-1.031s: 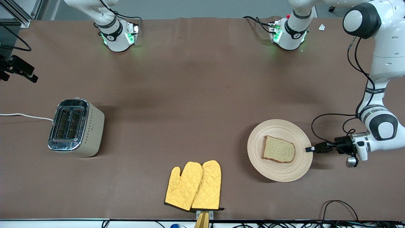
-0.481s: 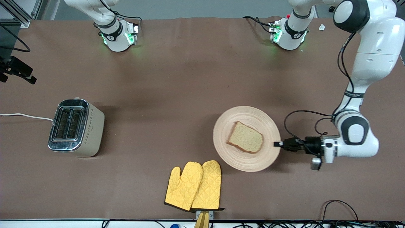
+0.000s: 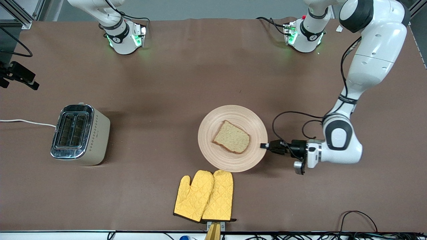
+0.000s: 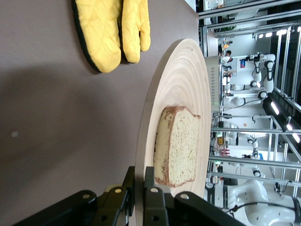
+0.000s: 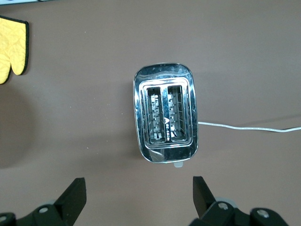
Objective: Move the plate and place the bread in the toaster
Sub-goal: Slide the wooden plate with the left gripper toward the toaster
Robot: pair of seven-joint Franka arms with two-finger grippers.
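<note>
Bread (image 3: 232, 137) lies flat on the plate (image 3: 213, 150) near the middle of the table in the front view, with the yellow oven mitts (image 3: 204, 196) just nearer the camera and the toaster (image 3: 79, 134) well apart toward the right arm's end, both slots empty. The left gripper (image 3: 265, 146) holds the plate up off the table by its rim on the side toward the left arm's end, pinching that edge. In the left wrist view the left gripper's fingers (image 4: 153, 200) are narrowed onto the wooden rim, one above and one below, the slice (image 4: 176, 146) resting just inside them and the mitts (image 4: 110, 30) on the cloth past the plate. The right wrist view looks straight down on the toaster (image 5: 165, 118) with its white cord (image 5: 249, 127) trailing away; the right gripper (image 5: 138, 195) hangs over it with its jaws spread wide and nothing between them, apparently waiting. By my reading the plate-moving step is in hand, with the bread not yet lifted off the plate. Next the plate needs bringing within the right arm's reach and setting down level, so the slice does not slide, before the right gripper can take the bread by its edges.
</note>
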